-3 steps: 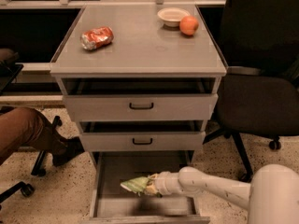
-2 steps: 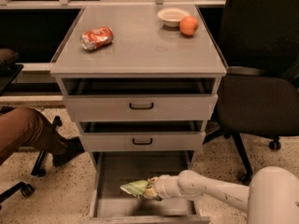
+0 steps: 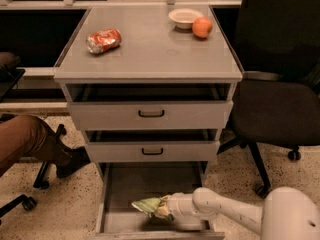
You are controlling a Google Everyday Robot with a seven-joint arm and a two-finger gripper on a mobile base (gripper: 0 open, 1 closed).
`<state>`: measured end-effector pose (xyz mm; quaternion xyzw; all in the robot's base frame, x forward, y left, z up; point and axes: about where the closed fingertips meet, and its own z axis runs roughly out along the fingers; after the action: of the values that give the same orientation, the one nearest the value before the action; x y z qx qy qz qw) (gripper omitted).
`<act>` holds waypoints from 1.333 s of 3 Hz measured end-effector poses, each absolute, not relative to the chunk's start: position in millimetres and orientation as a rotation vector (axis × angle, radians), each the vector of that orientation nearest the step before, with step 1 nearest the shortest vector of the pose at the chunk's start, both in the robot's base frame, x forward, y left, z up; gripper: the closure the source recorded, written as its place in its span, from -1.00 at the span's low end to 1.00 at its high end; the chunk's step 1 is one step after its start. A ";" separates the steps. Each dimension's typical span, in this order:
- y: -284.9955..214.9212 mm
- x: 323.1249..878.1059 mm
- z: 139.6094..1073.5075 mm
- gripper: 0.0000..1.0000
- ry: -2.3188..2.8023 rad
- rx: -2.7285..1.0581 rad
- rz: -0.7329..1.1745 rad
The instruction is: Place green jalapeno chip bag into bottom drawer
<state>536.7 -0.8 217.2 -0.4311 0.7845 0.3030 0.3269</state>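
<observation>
The green jalapeno chip bag (image 3: 148, 205) is a crumpled green foil bag with pale ends, held low inside the open bottom drawer (image 3: 125, 184), just above its grey floor. My gripper (image 3: 162, 208) reaches in from the right on a white arm and is shut on the bag's right end. The bag points left toward the drawer's middle. The fingertips are mostly hidden by the bag.
On the cabinet top lie a crushed red-orange can (image 3: 103, 40), a white bowl (image 3: 184, 18) and an orange (image 3: 202, 27). The two upper drawers (image 3: 151, 114) stand slightly open. A black office chair (image 3: 280, 99) is at the right; a person's leg (image 3: 30, 141) is at the left.
The gripper and bag have moved a little lower and toward the drawer's front. Nothing else has moved.
</observation>
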 end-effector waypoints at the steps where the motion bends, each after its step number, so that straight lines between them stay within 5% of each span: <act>1: -8.7 524.3 157.8 1.00 2.121 -1.034 0.874; 3: -9.2 518.2 135.6 1.00 2.151 -1.001 0.885; 4: -9.2 518.2 135.5 0.63 2.151 -1.001 0.885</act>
<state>518.2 -9.2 135.5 -0.3772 0.8103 0.3333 0.3000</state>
